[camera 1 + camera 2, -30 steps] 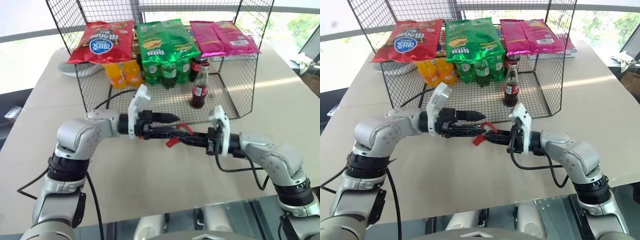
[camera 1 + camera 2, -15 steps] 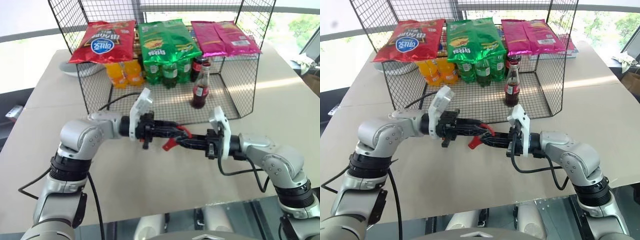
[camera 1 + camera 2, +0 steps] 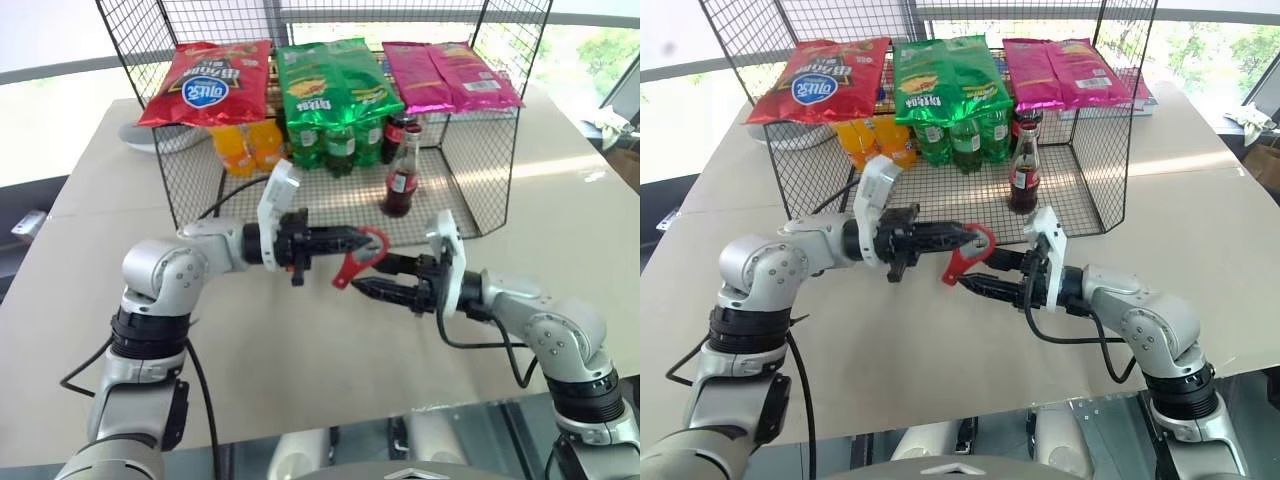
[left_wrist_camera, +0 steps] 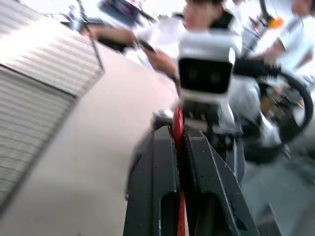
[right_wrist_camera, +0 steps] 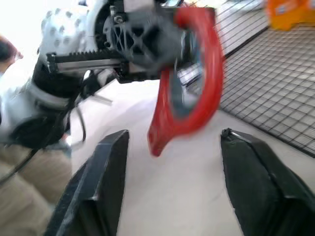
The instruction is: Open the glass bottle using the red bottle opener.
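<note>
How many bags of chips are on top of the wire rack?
3, lying side by side on the wire rack: a red bag on the left, a green bag in the middle, a pink bag on the right.

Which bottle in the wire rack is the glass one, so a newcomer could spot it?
Inside the wire rack, below the snack bags, the glass bottle stands alone, nearer the open front than the green and orange soda bottles. It alone has clear glass, a slim neck, dark drink and a red label.

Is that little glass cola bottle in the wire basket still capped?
Cannot tell for sure. The small clear-glass cola bottle stands upright in the wire basket; its top looks dark, but it is too small to tell.
</note>
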